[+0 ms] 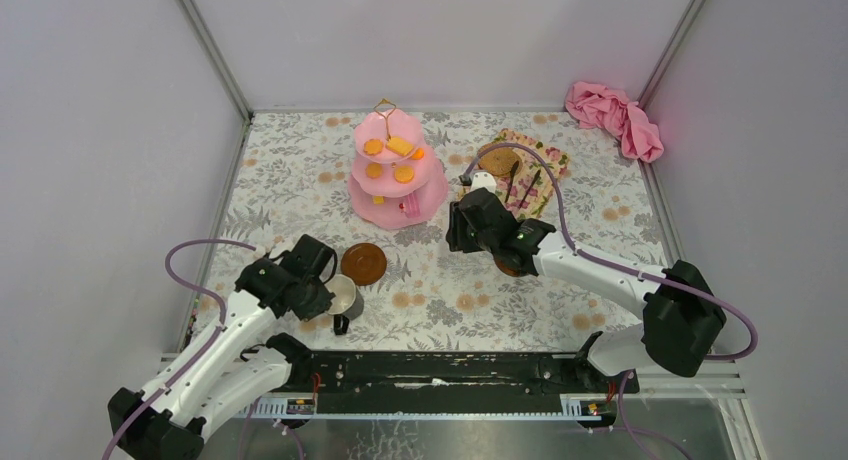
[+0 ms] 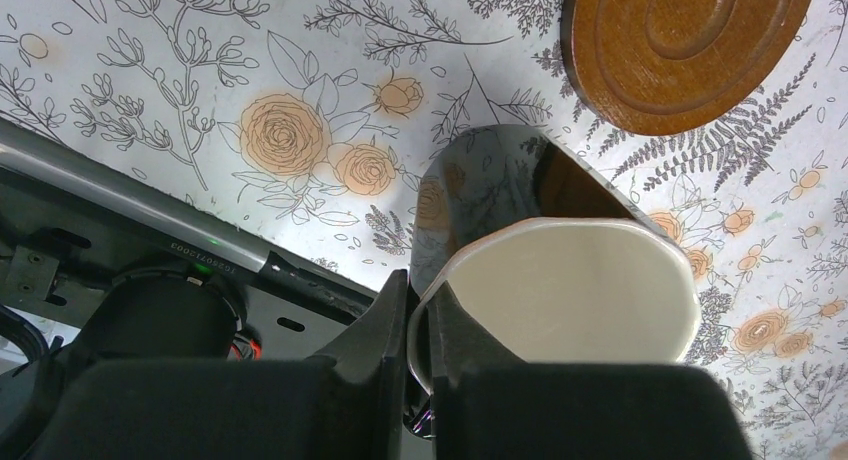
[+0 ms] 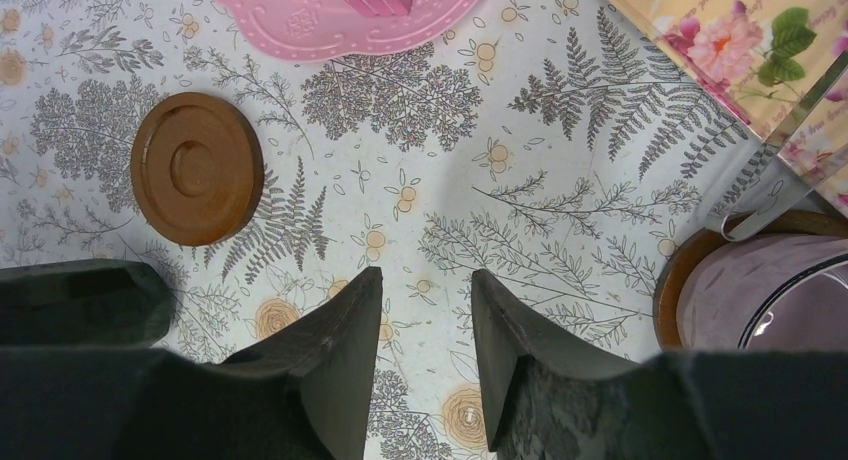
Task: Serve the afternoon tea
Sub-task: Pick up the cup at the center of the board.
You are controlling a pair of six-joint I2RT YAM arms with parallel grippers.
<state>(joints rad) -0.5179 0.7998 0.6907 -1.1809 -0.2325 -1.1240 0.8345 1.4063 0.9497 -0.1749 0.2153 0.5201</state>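
My left gripper (image 1: 333, 290) (image 2: 420, 302) is shut on the rim of the white mug (image 1: 346, 296) (image 2: 570, 280), which is cream inside and glossy outside. The mug sits just near-left of an empty brown saucer (image 1: 363, 263) (image 2: 680, 45) (image 3: 196, 168). My right gripper (image 1: 463, 230) (image 3: 425, 300) is open and empty over bare tablecloth. The purple mug (image 3: 760, 295) stands on the second brown saucer (image 3: 675, 280) right of it; my right arm mostly hides them in the top view. The pink three-tier cake stand (image 1: 398, 180) (image 3: 300, 15) holds orange and yellow biscuits (image 1: 403, 146) at the back.
A floral napkin (image 1: 540, 175) (image 3: 700, 40) at the back right carries a brown biscuit (image 1: 497, 162) and slim silver tongs (image 1: 513, 180). A pink cloth (image 1: 612, 115) lies in the far right corner. A black rail (image 1: 440, 370) (image 2: 120, 230) runs along the near edge.
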